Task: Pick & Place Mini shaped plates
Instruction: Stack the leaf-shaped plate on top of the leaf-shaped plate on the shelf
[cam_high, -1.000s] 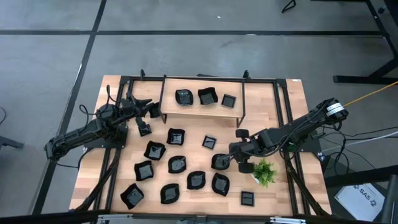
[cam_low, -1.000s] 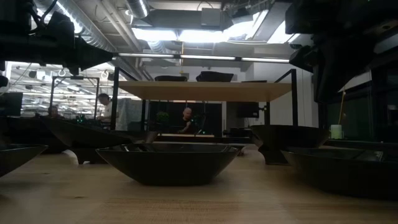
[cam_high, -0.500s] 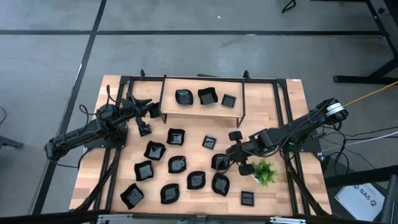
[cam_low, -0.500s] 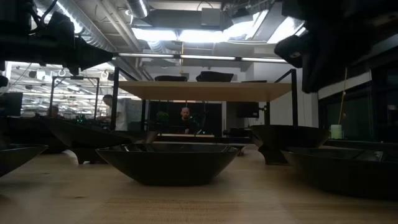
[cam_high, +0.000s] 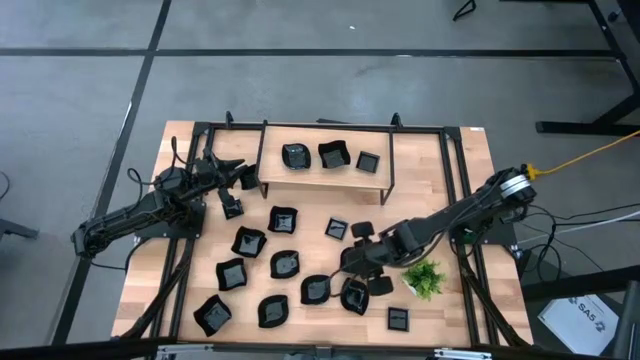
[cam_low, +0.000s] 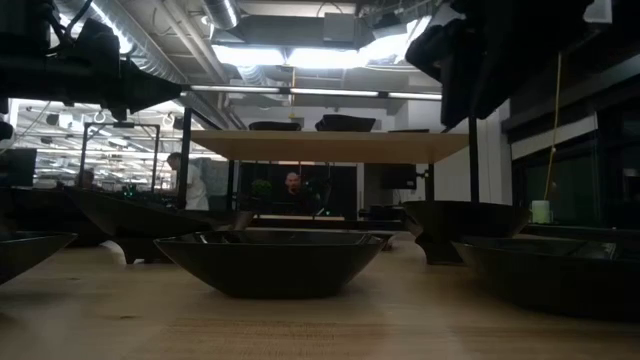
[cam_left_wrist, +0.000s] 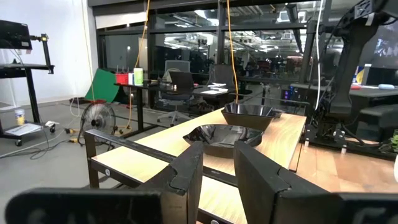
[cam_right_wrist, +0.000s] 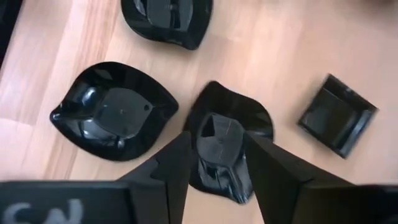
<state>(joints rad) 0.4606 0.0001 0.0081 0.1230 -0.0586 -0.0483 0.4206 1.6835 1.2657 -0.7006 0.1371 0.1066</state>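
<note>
Glossy black wavy-edged plate (cam_right_wrist: 228, 144)

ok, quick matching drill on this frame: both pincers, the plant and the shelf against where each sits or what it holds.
1 right pincer
2 left pincer
3 potted plant
4 raised shelf

A carries three plates
B open, above a wavy plate
C open, at the shelf's left end
D just right of the right pincer

Pairs: 1-B, 2-C, 3-D, 4-A
</note>
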